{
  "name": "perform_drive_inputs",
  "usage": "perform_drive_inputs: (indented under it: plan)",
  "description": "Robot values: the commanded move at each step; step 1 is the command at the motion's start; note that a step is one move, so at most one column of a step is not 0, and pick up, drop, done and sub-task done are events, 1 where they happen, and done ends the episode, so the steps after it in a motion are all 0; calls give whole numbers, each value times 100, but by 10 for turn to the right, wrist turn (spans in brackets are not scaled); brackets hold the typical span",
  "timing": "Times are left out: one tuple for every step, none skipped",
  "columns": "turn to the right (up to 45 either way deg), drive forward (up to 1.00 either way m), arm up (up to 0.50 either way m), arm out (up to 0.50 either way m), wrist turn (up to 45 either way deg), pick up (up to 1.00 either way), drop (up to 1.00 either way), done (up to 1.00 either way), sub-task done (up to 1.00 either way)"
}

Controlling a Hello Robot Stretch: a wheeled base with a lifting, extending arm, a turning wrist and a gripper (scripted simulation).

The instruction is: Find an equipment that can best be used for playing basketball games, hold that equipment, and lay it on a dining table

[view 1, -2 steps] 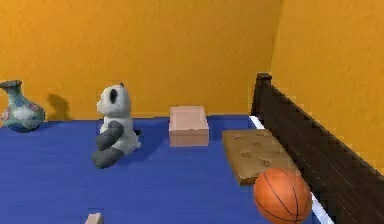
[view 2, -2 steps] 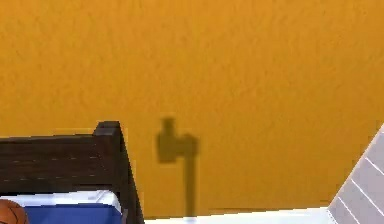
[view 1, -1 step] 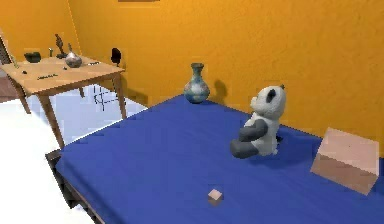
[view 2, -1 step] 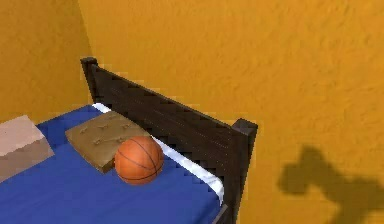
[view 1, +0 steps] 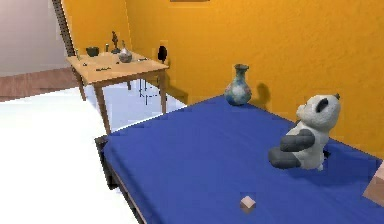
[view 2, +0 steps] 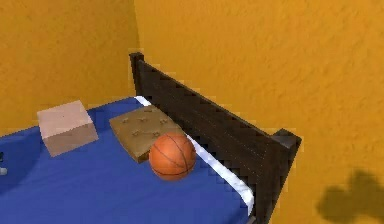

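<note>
Ball (view 2: 172, 155): orange sphere, dark seams, no long axis, rested on blue bed (view 2: 90, 190) touching speckled brown pillow (view 2: 140, 128).
Table (view 1: 112, 69): wooden, square-topped.
Pincer: state could not be told.

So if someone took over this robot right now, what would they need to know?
Basketball lies on the blue bed, close to the dark headboard and next to a brown cushion.
Wooden table, probably the dining table, stands beyond the bed by the orange wall, with small things on it.
Done: ball found.
Left: pick it up, drive to the table, lay it there.
</note>
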Motion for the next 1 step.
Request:
perform_drive_inputs:
  plan:
    - [0,0,50,0,0,0,0,0,0]
